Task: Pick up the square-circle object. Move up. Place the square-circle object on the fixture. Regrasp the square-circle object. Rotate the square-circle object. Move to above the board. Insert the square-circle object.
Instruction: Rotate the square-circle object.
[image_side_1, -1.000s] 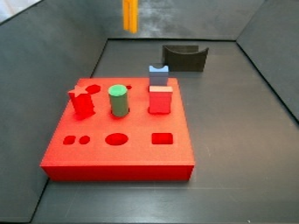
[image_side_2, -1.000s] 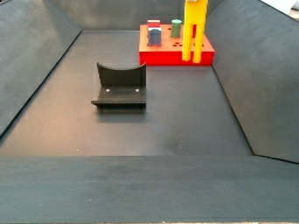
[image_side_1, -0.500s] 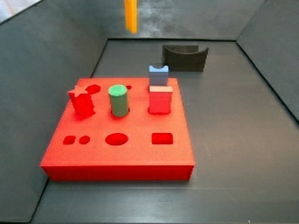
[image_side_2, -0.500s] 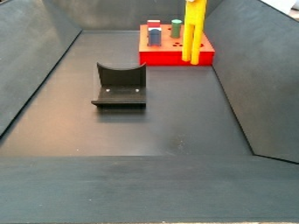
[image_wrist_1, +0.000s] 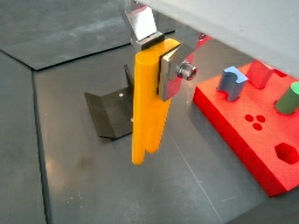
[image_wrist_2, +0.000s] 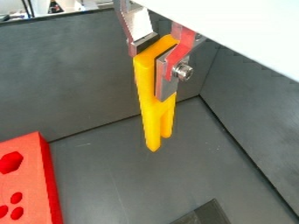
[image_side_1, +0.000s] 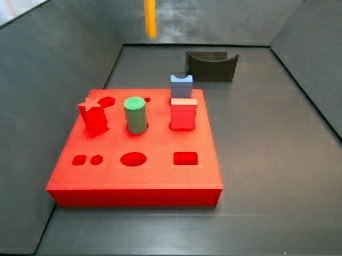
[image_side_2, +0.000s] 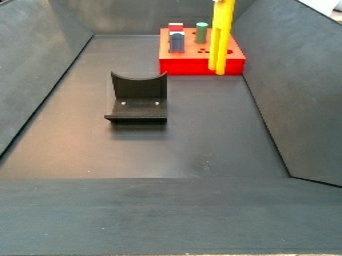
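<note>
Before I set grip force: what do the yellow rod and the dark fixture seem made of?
The rod, clamped in the raised gripper, looks like smooth matte plastic: even colour, soft sheen. The fixture looks like dark matte plastic or coated metal; its dull surface leaves that open.

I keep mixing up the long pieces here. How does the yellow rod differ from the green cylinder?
The yellow rod hangs in the air, clamped in the gripper; the green cylinder stands on the red board. The rod looks long, slim and flat-sided in both wrist views; the cylinder is short, stout and round. Both are upright.
</note>
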